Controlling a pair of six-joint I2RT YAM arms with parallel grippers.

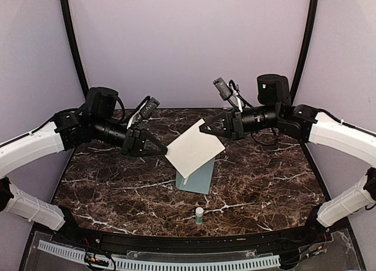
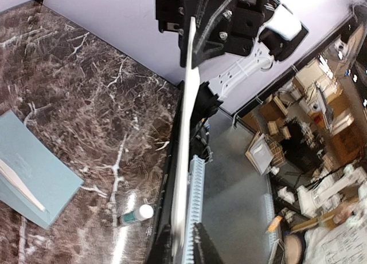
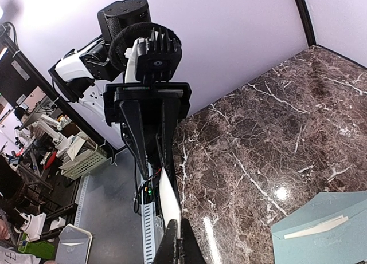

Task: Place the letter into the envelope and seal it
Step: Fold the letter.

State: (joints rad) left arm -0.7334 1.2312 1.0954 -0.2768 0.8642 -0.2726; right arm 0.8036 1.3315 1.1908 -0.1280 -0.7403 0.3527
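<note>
Marble table (image 1: 264, 183) carries envelope (image 1: 197, 180) and glue stick (image 1: 200, 215).

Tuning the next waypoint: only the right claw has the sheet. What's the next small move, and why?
Probably close the left claw on the letter again, still up in the air. The left claw is open around one edge and only the right claw pinches the letter, holding it tilted in the air above the envelope, which lies flat on the table. Nothing is inserted yet.

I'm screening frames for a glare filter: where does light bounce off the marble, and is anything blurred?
Left wrist: a bright streak on the table beside the glue stick; the edge-on letter goes soft near the lens. Right wrist: a small hot spot on the table near the envelope. Top external: even light, sharp, no obvious glare.
</note>
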